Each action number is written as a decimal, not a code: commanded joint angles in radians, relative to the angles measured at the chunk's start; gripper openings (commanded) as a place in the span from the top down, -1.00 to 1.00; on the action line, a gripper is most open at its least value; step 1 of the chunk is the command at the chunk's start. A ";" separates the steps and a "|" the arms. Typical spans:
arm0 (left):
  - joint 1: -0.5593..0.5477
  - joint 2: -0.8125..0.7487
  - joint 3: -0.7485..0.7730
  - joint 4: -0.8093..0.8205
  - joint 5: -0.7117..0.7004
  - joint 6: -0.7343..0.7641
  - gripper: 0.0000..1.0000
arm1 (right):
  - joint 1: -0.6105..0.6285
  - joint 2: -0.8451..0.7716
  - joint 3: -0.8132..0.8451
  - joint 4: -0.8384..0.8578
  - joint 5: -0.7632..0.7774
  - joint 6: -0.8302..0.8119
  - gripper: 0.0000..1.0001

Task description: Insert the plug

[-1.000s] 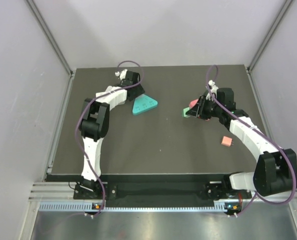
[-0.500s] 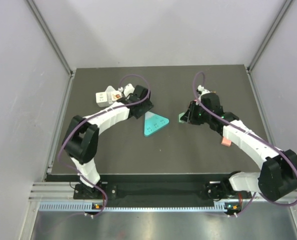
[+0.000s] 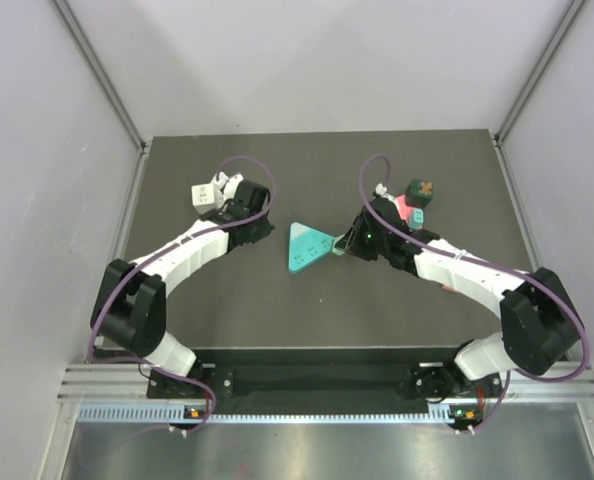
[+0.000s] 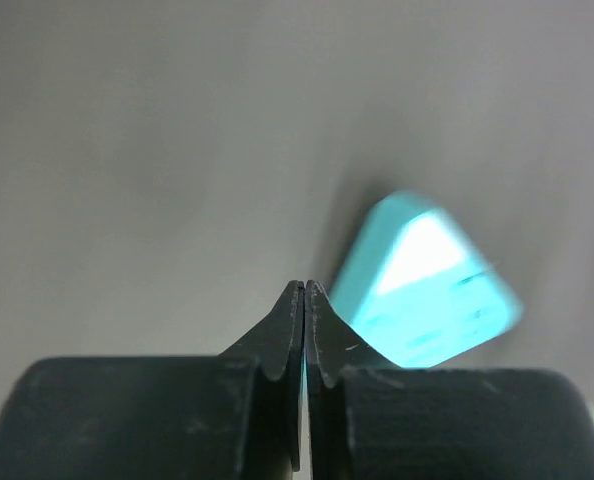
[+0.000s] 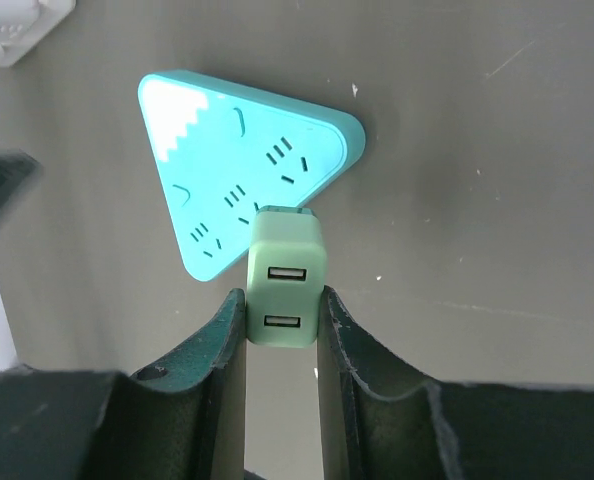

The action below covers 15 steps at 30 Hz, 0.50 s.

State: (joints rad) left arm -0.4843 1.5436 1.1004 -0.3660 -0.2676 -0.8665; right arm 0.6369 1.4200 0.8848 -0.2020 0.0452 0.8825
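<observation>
A teal triangular socket strip (image 3: 308,246) lies flat mid-table; the right wrist view looks down on the slotted face of the strip (image 5: 239,160). My right gripper (image 5: 282,297) is shut on the plug (image 5: 287,285), a light green block with two USB ports facing the camera. The plug's far end sits over the strip's near edge; its prongs are hidden. From above, the right gripper (image 3: 347,245) is just right of the strip. My left gripper (image 4: 305,286) is shut and empty, with the blurred strip (image 4: 427,285) to its right. Overhead, the left gripper (image 3: 261,228) is left of the strip.
A white adapter (image 3: 205,193) lies at the back left behind the left wrist. A dark green cube (image 3: 418,190), a pink piece (image 3: 405,207) and a small teal piece (image 3: 417,216) cluster behind the right arm. Purple cables loop over both wrists.
The left gripper went from open to shut and drew back left from the strip, which it had slid toward the middle. The right gripper carried the plug left up to the strip.
</observation>
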 commanded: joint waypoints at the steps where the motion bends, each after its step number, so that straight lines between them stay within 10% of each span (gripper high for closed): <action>1: 0.000 -0.022 -0.059 -0.002 0.065 0.055 1.00 | 0.014 -0.013 0.068 0.038 0.056 0.026 1.00; 15: -0.186 0.050 -0.203 0.200 0.245 -0.127 1.00 | -0.003 -0.029 0.114 -0.079 0.090 -0.108 1.00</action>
State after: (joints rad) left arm -0.6022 1.5951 0.9165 -0.2764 -0.0647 -0.9203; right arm 0.6384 1.4200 0.9394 -0.2539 0.1101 0.8230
